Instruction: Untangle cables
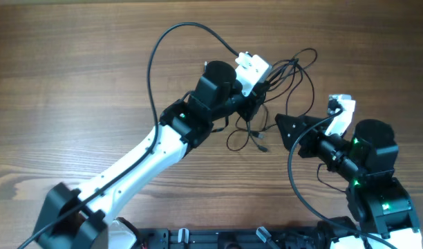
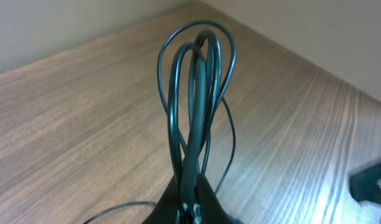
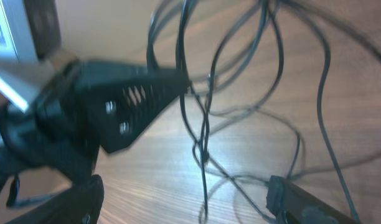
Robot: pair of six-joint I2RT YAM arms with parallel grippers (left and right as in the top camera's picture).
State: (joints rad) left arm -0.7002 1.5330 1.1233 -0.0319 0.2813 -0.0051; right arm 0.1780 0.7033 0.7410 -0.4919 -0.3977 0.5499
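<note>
Cables [image 1: 292, 68] hung loosely tangled above the wooden table [image 1: 73, 83], upper centre of the overhead view. The left gripper [image 1: 260, 93] was in the bunch and the right gripper [image 1: 284, 128] was just below and right of it. In the left wrist view, the jaws pinched several upright loops at bottom centre. In the right wrist view, its own fingers [image 3: 302, 202] stood spread low in the frame, with strands between them.

The thin black cables [image 2: 193, 93] have a smooth, glossy rubbery sheath, the broad brown table [image 1: 73, 69] shows a matt wood-grain surface, and the left arm's white shell [image 1: 139, 162] looks like smooth, faintly shiny plastic.
</note>
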